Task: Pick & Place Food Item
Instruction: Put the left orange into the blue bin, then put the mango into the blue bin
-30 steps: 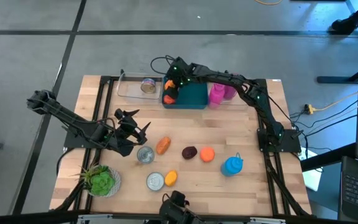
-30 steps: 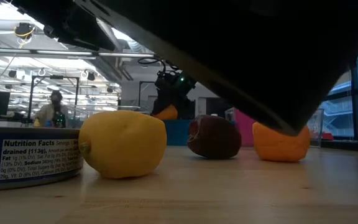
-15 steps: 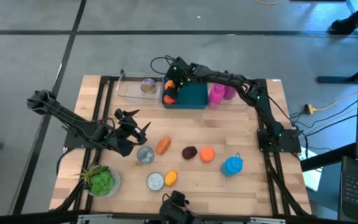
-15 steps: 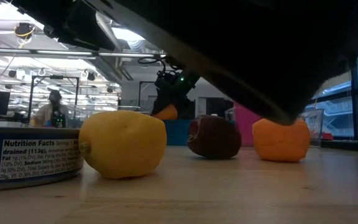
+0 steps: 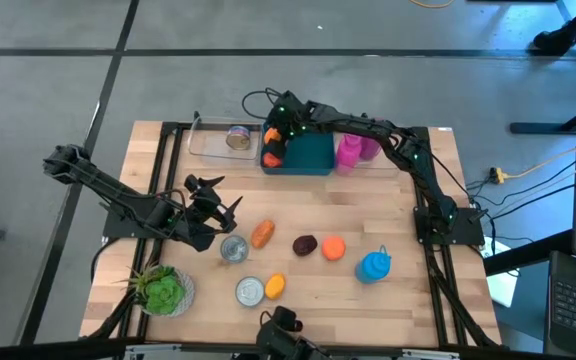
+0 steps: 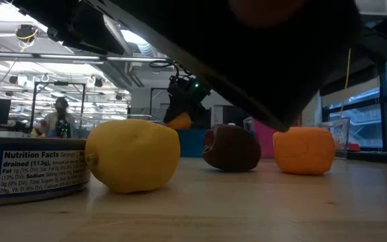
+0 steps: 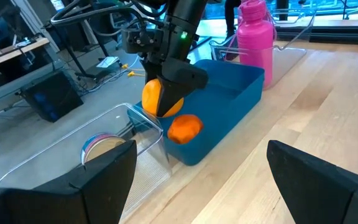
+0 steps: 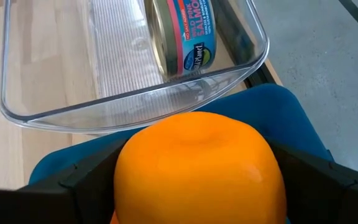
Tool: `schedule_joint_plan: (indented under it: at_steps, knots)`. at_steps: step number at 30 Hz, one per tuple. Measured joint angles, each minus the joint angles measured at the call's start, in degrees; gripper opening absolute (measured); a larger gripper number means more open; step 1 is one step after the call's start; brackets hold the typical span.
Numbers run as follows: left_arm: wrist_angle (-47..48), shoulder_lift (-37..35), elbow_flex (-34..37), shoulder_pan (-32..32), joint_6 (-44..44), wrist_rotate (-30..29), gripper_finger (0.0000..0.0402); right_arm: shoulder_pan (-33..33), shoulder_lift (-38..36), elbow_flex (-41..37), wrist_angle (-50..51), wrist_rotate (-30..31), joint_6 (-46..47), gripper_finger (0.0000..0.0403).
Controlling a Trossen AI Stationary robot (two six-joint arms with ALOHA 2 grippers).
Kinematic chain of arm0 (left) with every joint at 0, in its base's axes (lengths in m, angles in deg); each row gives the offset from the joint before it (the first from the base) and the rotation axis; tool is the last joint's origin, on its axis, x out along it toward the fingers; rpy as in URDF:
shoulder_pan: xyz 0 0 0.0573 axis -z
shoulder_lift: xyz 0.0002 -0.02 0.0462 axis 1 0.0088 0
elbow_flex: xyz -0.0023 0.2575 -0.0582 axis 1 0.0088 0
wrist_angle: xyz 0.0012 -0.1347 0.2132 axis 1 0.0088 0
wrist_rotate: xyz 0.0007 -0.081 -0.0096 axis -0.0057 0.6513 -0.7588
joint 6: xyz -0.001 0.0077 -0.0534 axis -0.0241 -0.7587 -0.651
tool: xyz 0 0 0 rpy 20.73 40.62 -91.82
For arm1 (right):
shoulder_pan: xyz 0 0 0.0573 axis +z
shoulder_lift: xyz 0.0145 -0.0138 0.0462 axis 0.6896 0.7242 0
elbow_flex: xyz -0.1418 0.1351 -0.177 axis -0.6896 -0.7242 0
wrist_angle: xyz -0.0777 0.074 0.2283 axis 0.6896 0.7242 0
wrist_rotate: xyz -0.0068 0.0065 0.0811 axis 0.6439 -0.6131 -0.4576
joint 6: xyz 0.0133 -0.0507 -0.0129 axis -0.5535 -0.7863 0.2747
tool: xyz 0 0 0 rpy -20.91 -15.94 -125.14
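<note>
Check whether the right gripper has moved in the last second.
No. In the high view the right gripper sits over the same end of the blue bin as before, holding the orange fruit above it.

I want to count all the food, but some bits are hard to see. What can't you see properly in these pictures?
- Low view: a dark arm up close hides most of the room.
- Low view: the tuna can is cut off by the picture's edge.
- Right wrist view: the orange fruit between the right end effector fingers hides most of the blue bin.
- High view: the can's label in the clear tray is too small to read.
</note>
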Motion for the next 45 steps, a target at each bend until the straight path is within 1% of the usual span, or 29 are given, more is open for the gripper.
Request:
schedule_joint_plan:
  at_steps: [6,10,12,17,25,29,32,37,42,45]
  knots:
    - [0.00,0.00,0.00,0.00,0.02,0.00,0.0349,-0.14,-0.02,0.00,-0.05,-0.11,1.16,0.0359]
    - [0.00,0.00,0.00,0.00,0.01,0.01,0.0349,-0.24,-0.02,0.00,-0.06,-0.28,1.33,0.0389]
    - [0.00,0.00,0.00,-0.01,0.00,0.02,0.0349,-0.24,-0.02,0.00,-0.06,-0.28,1.33,0.0396]
    - [0.00,0.00,0.00,-0.01,0.01,0.02,0.0349,-0.24,-0.02,0.00,-0.06,-0.20,1.35,0.0386]
    - [0.00,0.00,0.00,-0.01,0.02,0.02,0.0349,-0.24,-0.24,0.00,-0.11,-0.17,1.42,0.0385]
    - [0.00,0.00,0.00,-0.02,0.58,0.02,0.0349,-0.54,-1.49,0.02,0.72,-0.15,1.40,0.0385]
    - [0.00,0.00,0.00,-0.02,0.85,0.12,0.0349,-0.80,-3.86,0.02,1.00,-0.15,1.50,0.0384]
    - [0.00,0.00,0.00,-0.02,0.83,0.48,0.0349,-0.53,-10.29,0.07,1.28,-0.44,1.24,0.0384]
    - [0.00,-0.02,0.00,-0.02,0.05,1.26,0.0349,0.85,-16.86,0.09,2.22,-2.94,1.11,0.0384]
    - [0.02,-0.02,0.00,-0.02,0.02,2.45,0.0349,2.13,-21.24,0.09,3.82,-2.99,0.35,0.0384]
